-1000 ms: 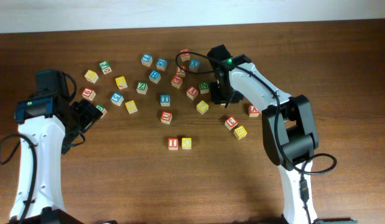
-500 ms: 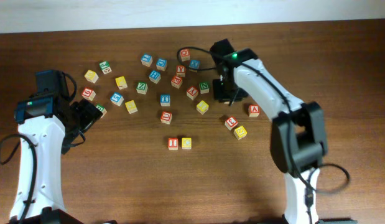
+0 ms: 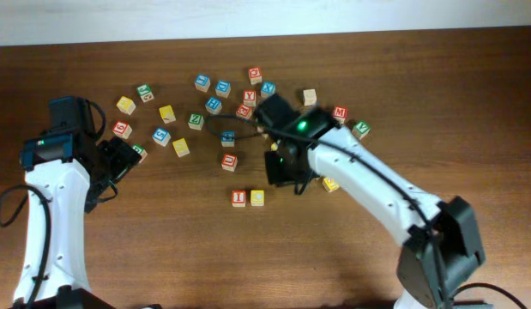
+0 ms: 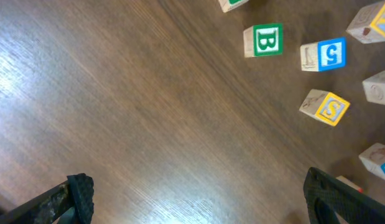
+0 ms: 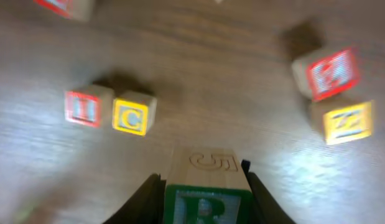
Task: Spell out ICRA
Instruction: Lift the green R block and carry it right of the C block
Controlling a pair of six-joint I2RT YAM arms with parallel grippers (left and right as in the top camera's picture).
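Right gripper (image 5: pixel 204 186): fingers (image 5: pixel 145 199) closed partway, clenched on the green R cube (image 5: pixel 208 202), one finger pressed to each side face. Green face turned toward the wrist camera, a bare wood face with a carved figure above it. No other cube touched. The R cube is clear of the table (image 3: pixel 248 257).

In the overhead view, right gripper (image 3: pixel 282 167) near the table's middle, just right of and slightly farther back than the placed pair. R cube itself hidden there under the wrist.

Red I cube (image 3: pixel 238 197) and yellow C cube (image 3: pixel 257 197) side by side on the table, I on the left, touching or nearly so. Same pair in the right wrist view: I cube (image 5: pixel 82 107), C cube (image 5: pixel 131 116), ahead of the held R and apart from it.

A cube: not made out in any view.

Left gripper (image 4: pixel 198 193): fingers spread fully, released, nothing between them, only bare wood below. In the overhead view, left gripper (image 3: pixel 119 159) at the left side, well apart from the I–C pair. Beyond its fingertips, loose: green B cube (image 4: pixel 264 40), blue 5 cube (image 4: pixel 324 55), yellow S cube (image 4: pixel 326 107).
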